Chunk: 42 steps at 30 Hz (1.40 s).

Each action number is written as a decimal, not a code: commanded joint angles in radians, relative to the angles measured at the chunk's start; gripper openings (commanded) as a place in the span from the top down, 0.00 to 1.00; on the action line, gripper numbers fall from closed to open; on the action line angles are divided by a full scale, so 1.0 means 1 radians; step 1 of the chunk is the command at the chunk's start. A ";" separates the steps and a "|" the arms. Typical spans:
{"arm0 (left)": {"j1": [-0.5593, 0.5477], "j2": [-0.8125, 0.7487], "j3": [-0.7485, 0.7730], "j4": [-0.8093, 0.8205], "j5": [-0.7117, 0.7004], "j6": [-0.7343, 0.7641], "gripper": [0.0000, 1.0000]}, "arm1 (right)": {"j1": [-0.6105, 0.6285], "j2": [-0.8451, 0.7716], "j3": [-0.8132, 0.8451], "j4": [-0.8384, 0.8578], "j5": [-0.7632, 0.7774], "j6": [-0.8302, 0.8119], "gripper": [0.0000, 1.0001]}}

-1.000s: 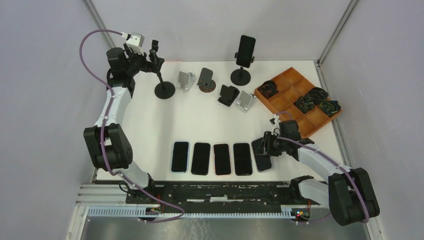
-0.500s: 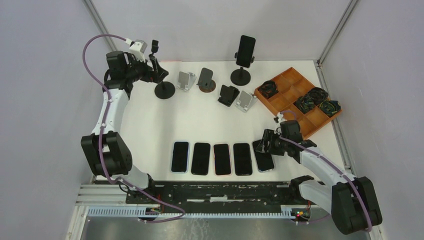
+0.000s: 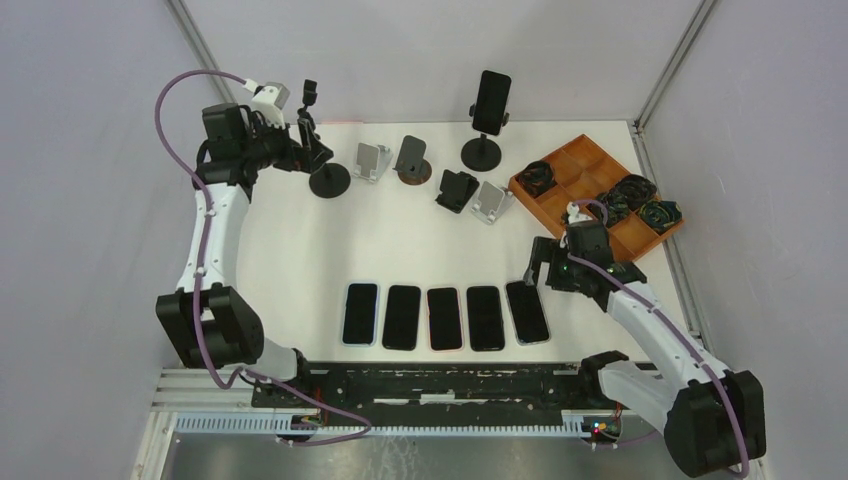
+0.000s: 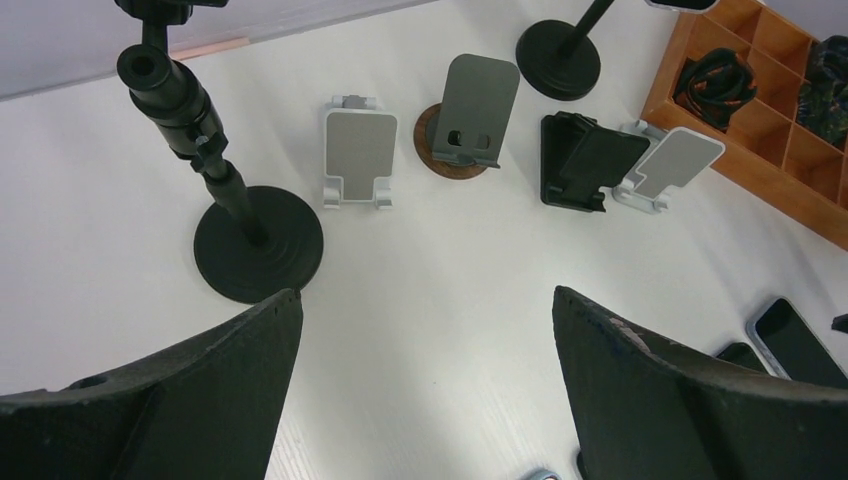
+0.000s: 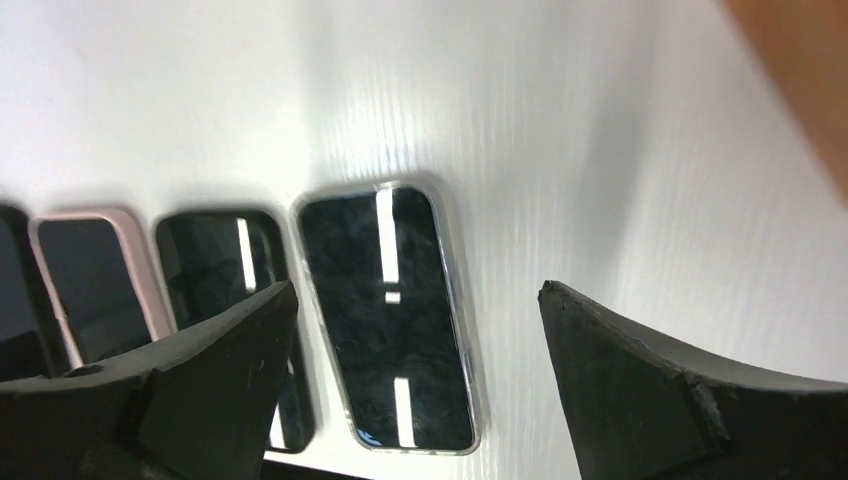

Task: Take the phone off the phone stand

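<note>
So the phone [image 3: 491, 102] is sitting upright in the clamp of the phone stand [image 3: 481, 152] at the far edge of the bench, a bit right of the middle. Nothing is touching it, and both of our arms are well away from it. We'd say the removal step isn't started yet: we're in between moves and the reach toward the stand is what's coming up.

Working outward, five other phones [image 3: 443, 317] are lying flat, side by side, along the near edge. Our right gripper [image 3: 545, 268] is hovering just above the rightmost phone [image 5: 388, 315] in that row, with the jaws spread wide and nothing between them. It isn't touching the glass as far as we can tell.

Our left gripper [image 4: 427, 295] is hanging up by the far left corner, next to an empty pole stand [image 4: 258, 245], also wide open and carrying nothing.

For the next move, we're guessing one arm needs to travel to the far edge, line its open jaws up on the phone's long sides, close, and lift it up out of the clamp without tipping the stand over.
</note>
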 commanded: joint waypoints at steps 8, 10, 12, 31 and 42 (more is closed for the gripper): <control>0.007 -0.016 0.108 -0.142 0.035 0.041 0.00 | -0.011 0.202 0.552 0.065 0.047 -0.168 0.02; 0.007 -0.002 0.140 -0.183 0.033 0.040 0.00 | -0.017 0.299 0.674 0.118 0.004 -0.201 0.02; 0.007 0.014 0.180 -0.231 0.028 0.040 0.00 | -0.035 0.429 0.796 0.153 -0.065 -0.227 0.02; 0.010 -0.065 0.152 -0.326 0.082 0.163 0.00 | -0.109 1.012 1.263 0.625 -0.523 -0.289 0.02; 0.007 -0.040 0.154 -0.412 0.174 0.216 0.00 | -0.112 1.185 1.347 0.778 -0.574 -0.184 0.14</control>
